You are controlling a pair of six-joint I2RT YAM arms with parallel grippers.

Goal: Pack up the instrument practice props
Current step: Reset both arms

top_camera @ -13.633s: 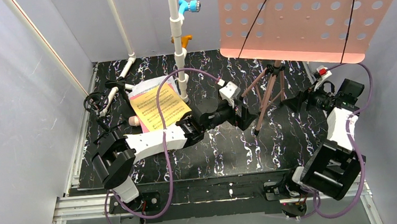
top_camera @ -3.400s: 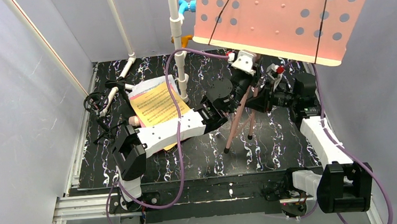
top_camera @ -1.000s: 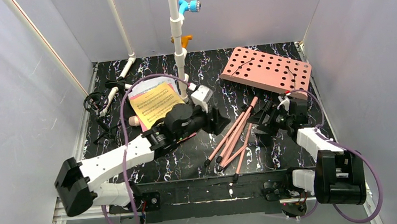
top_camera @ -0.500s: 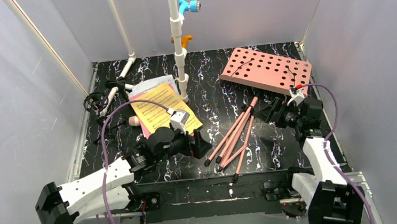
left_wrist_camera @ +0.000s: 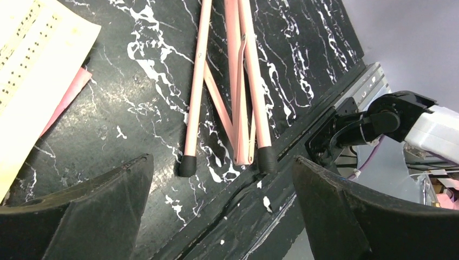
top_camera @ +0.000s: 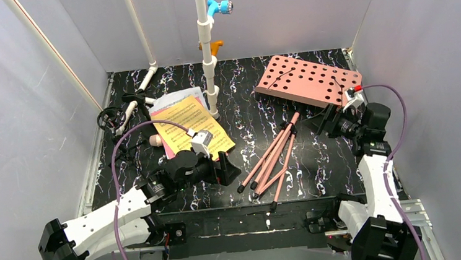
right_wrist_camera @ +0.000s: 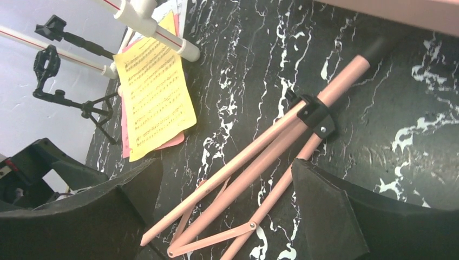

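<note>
Music stand [top_camera: 302, 84] now lies folded flat on the tabletop [top_camera: 244, 98] beside the sheet-music pages [top_camera: 192, 128], both my jaws released and pulled clear, so it's down but nothing's stowed yet.

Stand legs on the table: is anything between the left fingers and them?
Nothing visible. The left fingers stand open, and only bare black tabletop separates them from the folded pink legs. The yellow sheet music lies off to one side.
</note>
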